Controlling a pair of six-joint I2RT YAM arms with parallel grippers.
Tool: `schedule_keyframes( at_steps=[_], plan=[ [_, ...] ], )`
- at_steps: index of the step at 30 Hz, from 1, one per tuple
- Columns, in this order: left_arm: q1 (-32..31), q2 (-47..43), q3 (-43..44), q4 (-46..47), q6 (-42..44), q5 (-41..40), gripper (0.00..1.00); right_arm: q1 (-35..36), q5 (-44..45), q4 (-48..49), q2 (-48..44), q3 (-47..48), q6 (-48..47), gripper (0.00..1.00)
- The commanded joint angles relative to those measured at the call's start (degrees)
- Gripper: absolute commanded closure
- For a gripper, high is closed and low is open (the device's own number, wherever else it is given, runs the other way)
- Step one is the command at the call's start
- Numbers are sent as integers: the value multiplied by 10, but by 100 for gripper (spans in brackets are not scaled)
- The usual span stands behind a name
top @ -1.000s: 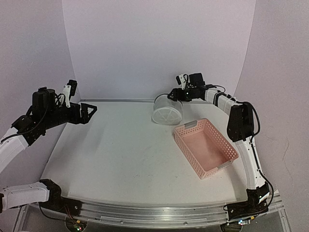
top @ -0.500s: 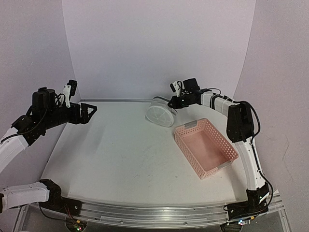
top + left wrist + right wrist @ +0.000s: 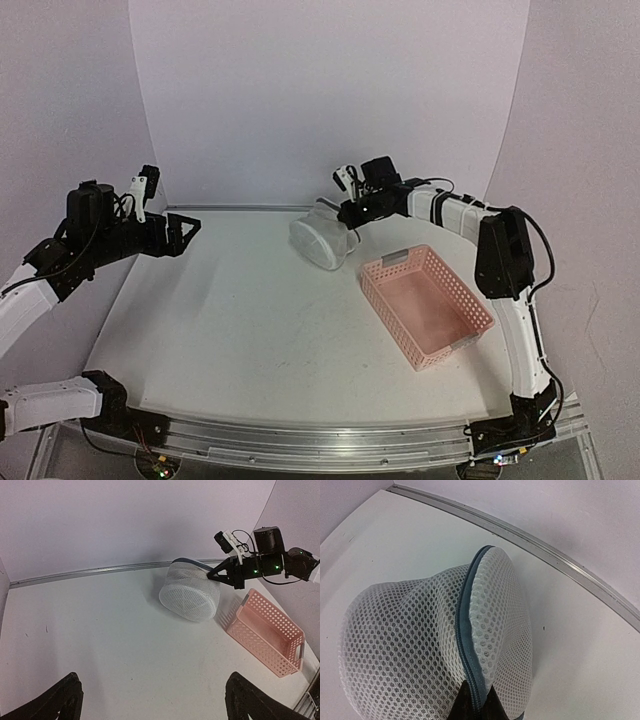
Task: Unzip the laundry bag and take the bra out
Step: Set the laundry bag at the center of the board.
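Setting: white table (image 3: 250, 320) in front of a curved pale backdrop, with a metal rail along the back edge.
Right gripper (image 3: 347, 214): fingertips pinched tight together on the bag's rim. On my wrist feed they meet right on the zip (image 3: 462, 630).
Bag (image 3: 322, 242): at the back of the table, tipped up on edge and hanging partly from that pinch, one round mesh face turned toward the left arm. I read this hold as a way to present the rim for a second hand.
Zip: looks closed along every stretch I can see. The pull is hidden under my fingertips, or I simply can't find it.
Bra: I can't make it out through the mesh, so I take it to be inside.
Basket (image 3: 425, 305): pink, just right of the bag and not touching it. It's likely the drop spot.
Left gripper (image 3: 185, 230): jaws wide apart, hovering over the left side, aimed at the bag but well apart from it. It's holding nothing, and I judge it's ready to brace.
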Motion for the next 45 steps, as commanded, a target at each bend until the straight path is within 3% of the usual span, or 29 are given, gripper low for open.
schedule_keyframes(
  at_steps=[1, 11, 18, 28, 37, 45],
  plan=[
    [-1, -9, 2, 13, 4, -1, 0, 45, 78, 21, -93, -23, -71, 100],
    [-2, 1, 11, 13, -30, 8, 0, 139, 199, 119, -202, -186, -201, 100],
    [-1, 22, 32, 14, -111, 42, 1, 218, 294, 285, -267, -355, -289, 100],
    [-2, 47, -1, 55, -253, 166, 2, 311, 367, 496, -286, -514, -356, 100],
    [-6, 75, -114, 213, -421, 282, 10, 380, 467, 701, -229, -559, -430, 100],
    [-29, 100, -163, 284, -491, 288, 17, 409, 484, 761, -191, -552, -454, 100]
  ],
)
